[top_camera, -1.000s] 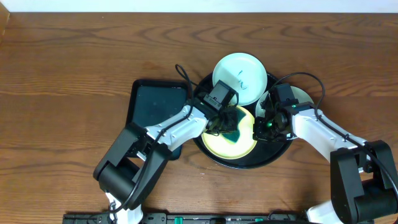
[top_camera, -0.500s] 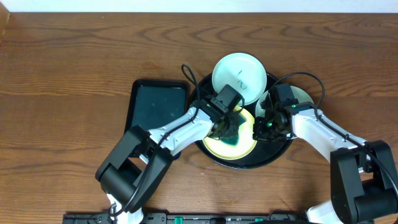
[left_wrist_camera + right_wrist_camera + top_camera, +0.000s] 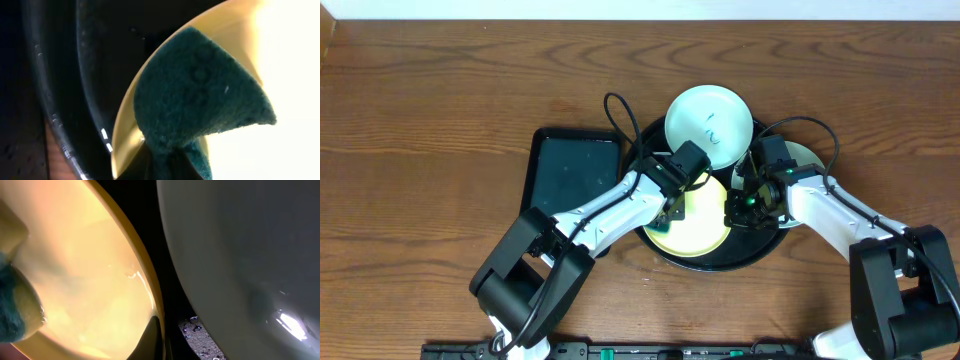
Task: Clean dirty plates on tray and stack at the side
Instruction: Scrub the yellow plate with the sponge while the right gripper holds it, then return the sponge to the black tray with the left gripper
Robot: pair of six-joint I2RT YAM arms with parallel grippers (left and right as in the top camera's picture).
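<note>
Wooden table (image 3: 440, 100) carried the round tray (image 3: 720, 265). On it, the left gripper (image 3: 666, 212) clenched a green sponge (image 3: 200, 100) against the yellow plate (image 3: 705, 228), and the right gripper (image 3: 734, 208) pinched that plate's right rim. Hard scrubbing could tip it into the crowding mint plates (image 3: 708, 118). Open room lay left, over the rectangular tray (image 3: 570, 170).

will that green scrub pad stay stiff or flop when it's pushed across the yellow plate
Probably floppy: the scrub pad bends into a curved wedge above where it is pinched. Its fuzzy weave looks light and likely drags, not slides, on the glossy yellow plate.
</note>
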